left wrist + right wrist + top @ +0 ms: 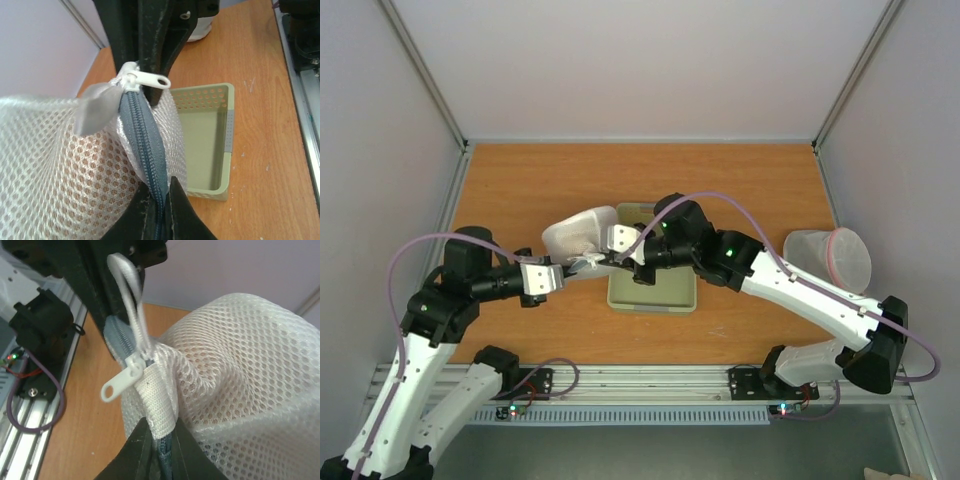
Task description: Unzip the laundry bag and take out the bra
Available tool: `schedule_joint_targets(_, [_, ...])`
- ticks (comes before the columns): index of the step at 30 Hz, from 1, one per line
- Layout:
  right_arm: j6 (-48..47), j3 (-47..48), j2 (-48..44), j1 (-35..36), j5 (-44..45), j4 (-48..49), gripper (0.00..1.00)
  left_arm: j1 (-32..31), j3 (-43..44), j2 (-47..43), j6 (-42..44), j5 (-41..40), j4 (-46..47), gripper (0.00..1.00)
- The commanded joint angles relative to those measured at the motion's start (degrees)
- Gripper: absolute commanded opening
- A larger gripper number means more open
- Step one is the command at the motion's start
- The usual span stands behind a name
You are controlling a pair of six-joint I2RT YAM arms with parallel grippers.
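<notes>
Looking down from above, I see the laundry bag [578, 232] held off the table [520, 190] near its middle, stretched between both arms just beyond the far-left corner of the pale green tray [652, 298]. My left jaws are clamped tight on the grey zip band [145, 145], its teeth meshed up to the zip pull [121, 382]. My right jaws are pinched on the bag's rim at the white tape end beside that pull. A translucent pink-rimmed container stands near the table's right edge.
</notes>
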Motion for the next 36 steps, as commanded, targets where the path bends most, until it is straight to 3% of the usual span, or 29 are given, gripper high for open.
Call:
schedule_joint_targets(1, [1.32, 2.94, 0.97, -0.73, 0.42, -1.41, 0.02, -0.16, -0.42, -0.74, -4.74, 0.72, 10.39, 0.01])
schedule_joint_targets(3, [3.27, 3.06, 0.41, -0.66, 4.46, -0.27, 0.01, -0.17, -1.47, 0.15, -11.29, -3.14, 12.68, 0.05])
schedule_joint_targets(5, [5.10, 3.28, 0.46, -0.65, 9.63, 0.33, 0.01, -0.17, -2.38, 0.33, -15.34, -6.94, 13.25, 0.39])
schedule_joint_targets(6, [6.03, 3.51, 0.69, -0.56, 12.27, 0.24, 0.01, -0.16, -2.93, -0.04, -16.64, -8.63, 13.55, 0.49])
schedule_joint_targets(8, [8.38, 5.32, 2.38, 0.07, 19.91, -1.45, 0.01, -0.20, -3.96, -1.09, -18.11, -13.06, 15.25, 0.63])
schedule_joint_targets(10, [11.37, 10.07, 5.96, 1.18, 29.93, -6.48, 0.01, -0.15, -4.14, -1.44, -19.57, -18.36, 16.26, 0.69])
schedule_joint_targets(12, [14.95, 14.75, 10.03, 2.34, 39.97, -12.21, 0.01, -0.17, -3.15, -0.75, -21.14, -22.25, 15.57, 0.66])
schedule_joint_targets(14, [18.31, 17.64, 12.70, 3.42, 44.05, -14.65, 0.01, -0.23, -1.47, 0.18, -22.65, -22.49, 12.51, 0.59])
schedule_joint_targets(18, [22.83, 20.08, 15.33, 4.99, 40.98, -15.10, 0.01, -0.70, -0.26, 3.12, -28.06, -24.06, 10.33, 0.47])
schedule_joint_targets(22, [27.88, 23.39, 17.66, 5.58, 37.18, -15.60, 0.01, -3.77, 1.31, 7.27, -29.76, -27.07, 8.17, 0.46])
schedule_joint_targets(27, [32.56, 26.22, 20.86, 6.47, 31.75, -15.81, 0.01, -7.38, 1.14, 8.94, -27.38, -29.03, 9.75, 0.51])
schedule_joint_targets(32, [32.47, 26.11, 21.29, 7.28, 29.44, -15.25, 0.01, -7.56, -0.64, 8.42, -21.97, -37.66, 16.83, 0.43])
schedule_joint_targets(36, [32.22, 26.00, 21.01, 7.26, 28.90, -14.58, 0.01, -7.54, -2.25, 5.65, -16.53, -33.73, 19.03, 0.41])
